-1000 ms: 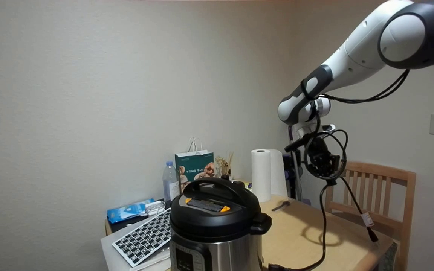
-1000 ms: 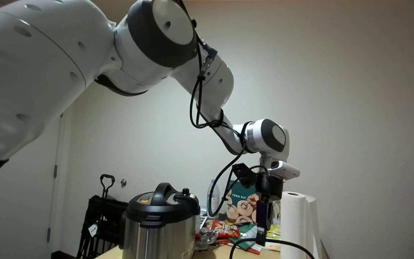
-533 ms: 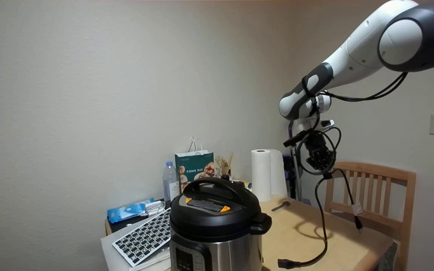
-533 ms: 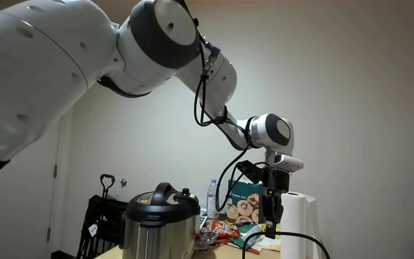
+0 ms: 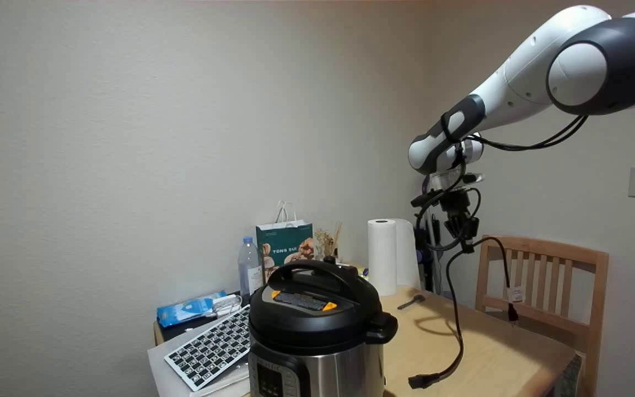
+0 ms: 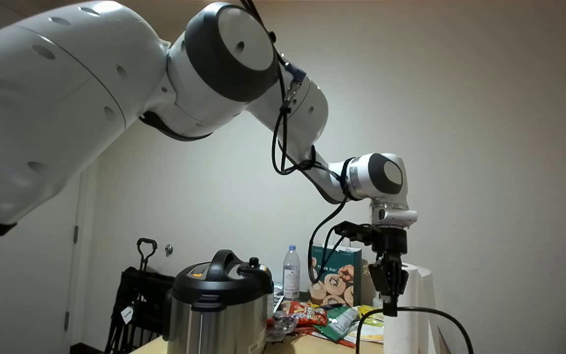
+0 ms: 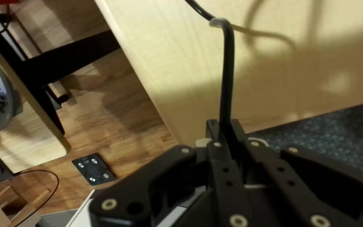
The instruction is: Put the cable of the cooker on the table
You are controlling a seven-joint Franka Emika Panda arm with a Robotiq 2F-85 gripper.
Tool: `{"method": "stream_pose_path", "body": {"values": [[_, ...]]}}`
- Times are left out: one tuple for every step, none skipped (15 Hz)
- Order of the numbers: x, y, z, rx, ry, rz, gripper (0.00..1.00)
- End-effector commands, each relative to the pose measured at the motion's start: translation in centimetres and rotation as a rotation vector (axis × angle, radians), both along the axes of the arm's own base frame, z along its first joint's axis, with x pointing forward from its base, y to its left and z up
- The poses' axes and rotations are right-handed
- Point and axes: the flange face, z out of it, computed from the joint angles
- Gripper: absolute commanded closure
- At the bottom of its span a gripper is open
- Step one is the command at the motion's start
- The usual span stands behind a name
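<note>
The black cable (image 5: 457,320) hangs over both sides of my gripper (image 5: 467,249) above the table (image 5: 494,358). Its connector end (image 5: 422,381) hangs low beside the cooker (image 5: 317,325), apart from it. Its plug end, with a white tag (image 5: 515,294), hangs on the chair side. In an exterior view, the cable (image 6: 435,311) arches through my gripper (image 6: 390,310); the cooker (image 6: 219,324) stands to the left. In the wrist view, the fingers of my gripper (image 7: 225,126) are closed around the cable (image 7: 227,72), over a corner of the table (image 7: 175,63).
A paper towel roll (image 5: 382,256) stands at the back of the table. A wooden chair (image 5: 543,275) stands at the far edge. A small dark item (image 5: 411,301) lies on the tabletop. A keyboard (image 5: 213,347), bottle (image 5: 249,267), green bag (image 5: 285,242) and snack packets (image 6: 307,313) are nearby.
My gripper has risen a little and turned, carrying the cable with it. In the exterior views it shifts left in one and right in another. The connector end has moved away from the cooker.
</note>
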Motion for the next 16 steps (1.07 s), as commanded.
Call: {"method": "stream_pose_path", "body": {"values": [[1.0, -1.1, 1.8, -0.082, -0.097, -0.128, 0.98], [1.1, -1.0, 1.7, -0.072, -0.085, -0.121, 0.98], [1.2, -0.8, 1.7, -0.072, -0.082, -0.115, 0.98], [1.4, 0.4, 1.7, -0.047, -0.066, -0.085, 0.98], [1.5, 1.2, 1.8, -0.033, -0.063, -0.063, 0.98], [1.9, 2.8, 1.9, -0.008, -0.057, -0.005, 0.98], [2.3, 3.9, 1.8, 0.015, -0.054, 0.030, 0.98], [2.7, 5.1, 1.5, 0.032, -0.044, 0.066, 0.98], [3.1, 6.2, 1.3, 0.050, -0.031, 0.100, 0.98], [3.5, 7.3, 1.1, 0.060, -0.024, 0.133, 0.98], [3.9, 8.2, 0.9, 0.071, -0.016, 0.159, 0.98], [4.1, 8.9, 0.5, 0.085, -0.001, 0.185, 0.98], [4.2, 9.4, 0.1, 0.100, 0.017, 0.204, 0.98], [4.2, 9.8, -0.4, 0.121, 0.039, 0.221, 0.98], [4.1, 9.9, -0.9, 0.139, 0.062, 0.234, 0.98], [4.1, 10.0, -1.3, 0.153, 0.088, 0.247, 0.98]]}}
